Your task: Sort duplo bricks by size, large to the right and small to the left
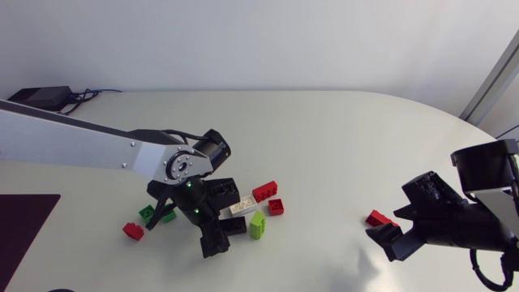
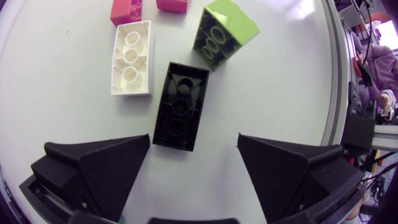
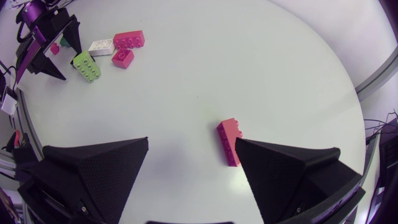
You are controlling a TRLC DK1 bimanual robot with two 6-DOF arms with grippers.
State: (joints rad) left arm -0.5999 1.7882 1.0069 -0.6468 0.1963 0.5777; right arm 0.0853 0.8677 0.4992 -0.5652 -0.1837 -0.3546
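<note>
Left gripper (image 2: 193, 138): fingers spread wide and holding nothing, low over the cluster of bricks on the white table (image 1: 340, 138).
Black long plastic duplo brick (image 2: 180, 106): lies hollow side up, its near end between the open fingers. It sits very close to one fingertip and clear of the other; contact cannot be judged.
White long brick (image 2: 132, 65): flat on the table just beside the black one.
Lime green brick (image 2: 224, 34): tipped on its side, ahead of the black one.
Two red bricks (image 1: 264, 191): at the far end of the cluster, cut off in the left wrist view.
Small green bricks (image 1: 147, 213): left of the cluster, partly hidden by the left arm, with a small red brick (image 1: 132, 231) near.
Right gripper (image 3: 191, 141): fingers wide apart, nothing between them.
Red long brick (image 3: 228, 142): alone on the table's right side, just ahead of the right gripper, near one fingertip.
</note>
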